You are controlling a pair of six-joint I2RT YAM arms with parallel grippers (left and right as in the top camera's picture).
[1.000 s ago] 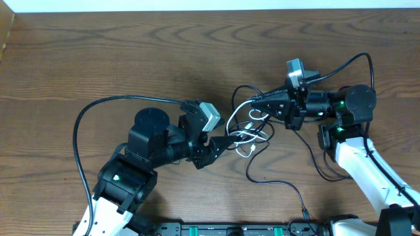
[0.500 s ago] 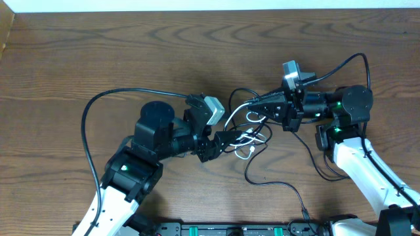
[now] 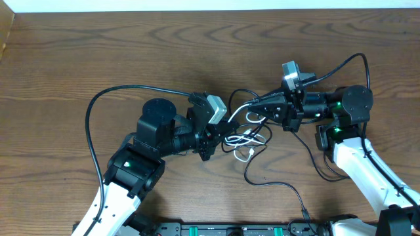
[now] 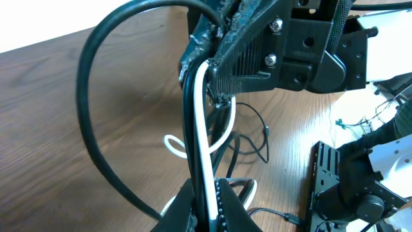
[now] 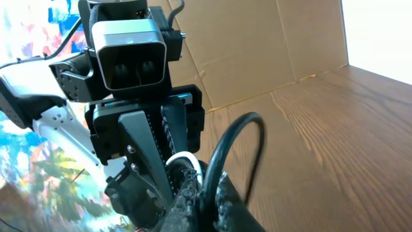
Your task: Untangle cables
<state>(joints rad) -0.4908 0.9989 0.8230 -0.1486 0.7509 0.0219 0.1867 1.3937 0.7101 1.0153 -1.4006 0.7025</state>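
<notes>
The cables (image 3: 248, 136) hang in a tangle of thin black cords and one white cord above the wooden table between my two arms. My left gripper (image 3: 225, 132) is shut on the white cable (image 4: 201, 129) and a black cable beside it, at the tangle's left edge. My right gripper (image 3: 253, 107) is shut on the white cable and a black cable (image 5: 233, 138) just above the tangle, close to the left gripper. In the left wrist view the right gripper (image 4: 222, 71) hangs right over the held strands. One black cord trails toward the front and ends in a plug (image 3: 305, 212).
A thick black arm wire (image 3: 98, 111) loops wide to the left of my left arm, and another arcs over my right arm (image 3: 357, 60). A black equipment rail (image 3: 230, 229) runs along the table's front edge. Cardboard (image 5: 257, 45) stands at one table side.
My left arm has moved right, bringing its gripper closer to the right gripper and the tangle. The right gripper has shifted slightly left, then held still.
</notes>
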